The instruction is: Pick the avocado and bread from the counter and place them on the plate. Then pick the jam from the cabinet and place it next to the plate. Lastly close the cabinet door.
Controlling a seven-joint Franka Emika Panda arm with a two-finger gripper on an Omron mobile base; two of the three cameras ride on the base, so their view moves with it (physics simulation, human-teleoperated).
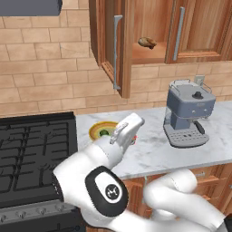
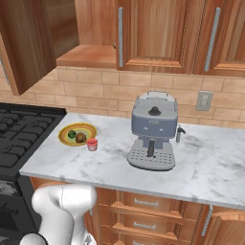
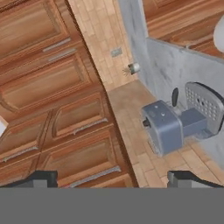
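The yellow-rimmed plate point(image 2: 64, 137) lies on the white marble counter point(image 2: 210, 162) near the stove. On it sit the dark green avocado point(image 2: 72, 134) and the brown bread point(image 2: 81, 138). The red jam point(image 2: 92, 144) stands on the counter, touching the plate's right edge. My gripper point(image 1: 136, 121) partly hides the plate point(image 1: 96, 129) in the left view, tilted up to the right. Its fingertips point(image 3: 41, 178) stand wide apart in the hand view, open and holding nothing. The cabinet door point(image 1: 123, 50) stands open, and the wall cabinet point(image 2: 88, 56) shows its wooden shelf.
A grey coffee machine point(image 2: 152, 131) stands mid-counter, to the right of the plate. The black stove point(image 1: 31, 154) lies to the left. A lumpy brown pastry point(image 1: 147, 42) rests on the cabinet shelf. A wall socket point(image 2: 204, 100) sits on the tiled backsplash.
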